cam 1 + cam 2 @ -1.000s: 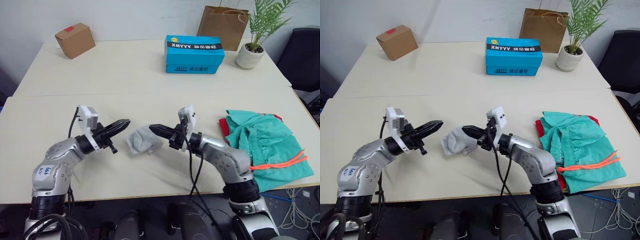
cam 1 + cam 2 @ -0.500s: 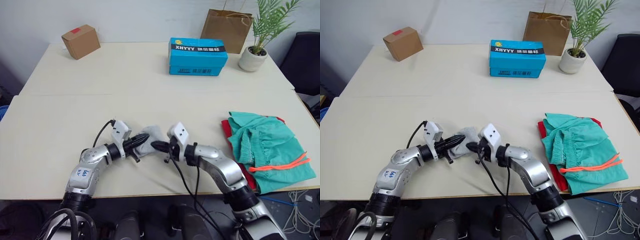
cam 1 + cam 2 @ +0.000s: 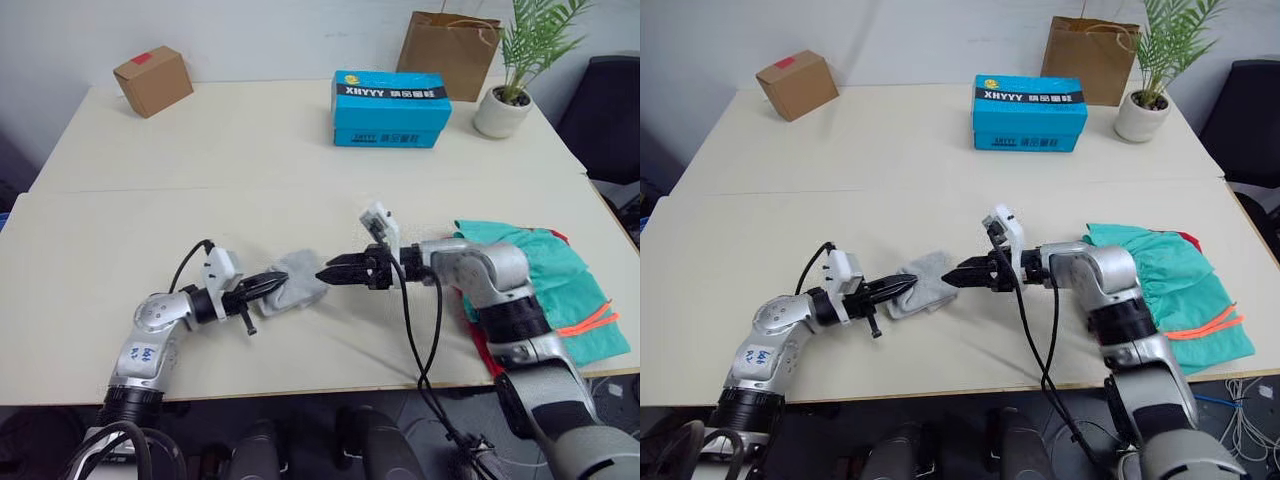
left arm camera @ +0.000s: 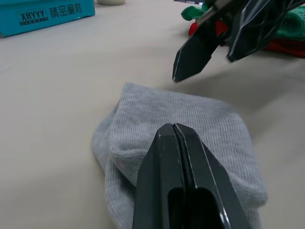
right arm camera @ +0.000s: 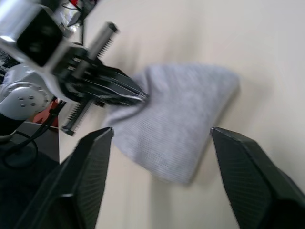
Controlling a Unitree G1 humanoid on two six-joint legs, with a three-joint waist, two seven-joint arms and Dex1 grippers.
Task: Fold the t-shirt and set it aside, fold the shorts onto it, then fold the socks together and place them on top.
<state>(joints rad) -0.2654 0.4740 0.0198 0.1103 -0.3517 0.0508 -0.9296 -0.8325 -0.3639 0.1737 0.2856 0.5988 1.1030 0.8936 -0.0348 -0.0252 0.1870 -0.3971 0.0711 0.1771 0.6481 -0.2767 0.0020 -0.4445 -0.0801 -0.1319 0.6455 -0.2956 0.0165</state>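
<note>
**Left gripper clamped on the grey socks, right gripper spread beside them**

The left gripper [image 3: 268,287] has its two black fingers pressed flat together, the tips pinching the left edge of the socks [image 3: 293,290]; in the left wrist view the fingers [image 4: 177,162] meet with no gap over the knit fabric. The right gripper [image 3: 331,272] stands with its fingers spread apart and holds nothing; its tips hover just beside the socks' right edge, and in the right wrist view the two fingers [image 5: 90,181] frame the grey bundle with bare table between them.

The socks lie as a small folded grey lump at lower centre of the frame, on the near part of the table [image 3: 250,150]. At the right edge of the frame the shorts [image 3: 545,275] lie bunched, their orange drawstring near the table's corner, with a sliver of the t-shirt [image 3: 1185,238] peeking from under them. Open tabletop stretches around the socks to the left and behind. Along the far edge, well apart, stand a cardboard box [image 3: 152,80], a blue box [image 3: 390,95], a paper bag [image 3: 450,40] and a potted plant [image 3: 505,100].

Both forearms lie low over the table, pointing inward toward each other.
</note>
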